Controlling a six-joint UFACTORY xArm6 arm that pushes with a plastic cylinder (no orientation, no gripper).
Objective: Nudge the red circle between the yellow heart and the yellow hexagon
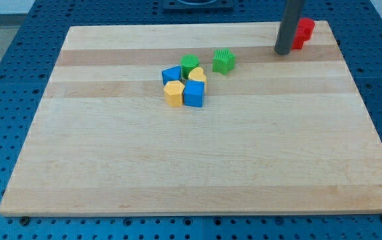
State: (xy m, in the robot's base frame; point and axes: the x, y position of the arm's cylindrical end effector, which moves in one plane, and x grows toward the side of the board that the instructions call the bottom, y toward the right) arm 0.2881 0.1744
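Observation:
My tip [283, 51] rests on the board near the view's top right, just left of a red block [302, 33] that the rod partly hides, so its shape is unclear. A cluster lies left of centre near the top: the yellow heart [197, 75], the yellow hexagon [173, 93], a blue cube [195, 94], a blue block [171, 75] and a green circle [190, 64]. The heart and hexagon are close together, with the blue cube beside both. The tip is far to the right of this cluster.
A green star-like block [223, 61] sits alone between the cluster and my tip. The wooden board [197, 167] lies on a blue perforated table. The red block is close to the board's top right corner.

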